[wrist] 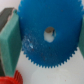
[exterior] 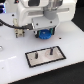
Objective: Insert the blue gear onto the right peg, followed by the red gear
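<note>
In the upper middle of the frame, the end effector (exterior: 45, 33) holds the blue gear (exterior: 45, 35) above the white worktop (exterior: 15, 70). Lower centre lies the black-edged light base plate (exterior: 45, 56), its right peg (exterior: 51, 50) upright beside a second pin (exterior: 38, 55).
</note>
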Robot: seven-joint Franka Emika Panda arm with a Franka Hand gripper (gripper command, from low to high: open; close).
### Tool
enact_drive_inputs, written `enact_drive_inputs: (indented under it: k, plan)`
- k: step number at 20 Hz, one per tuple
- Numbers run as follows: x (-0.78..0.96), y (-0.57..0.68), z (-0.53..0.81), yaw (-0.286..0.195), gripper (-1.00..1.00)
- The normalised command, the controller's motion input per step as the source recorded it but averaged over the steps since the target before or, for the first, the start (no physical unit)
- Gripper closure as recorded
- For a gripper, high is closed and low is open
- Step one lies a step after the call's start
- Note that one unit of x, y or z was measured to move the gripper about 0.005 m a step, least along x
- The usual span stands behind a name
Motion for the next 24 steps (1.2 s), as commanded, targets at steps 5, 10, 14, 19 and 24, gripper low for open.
enact_drive_inputs:
  k: [5, 10, 14, 19, 24]
  plan:
    - [0.54, 0.00, 0.42, 0.000, 1.00]
    - [0.61, 0.00, 0.43, 0.000, 1.00]
    - [0.65, -0.01, 0.44, 0.000, 1.00]
    - [0.69, 0.00, 0.43, 0.000, 1.00]
    - [0.67, -0.07, 0.22, 0.000, 1.00]
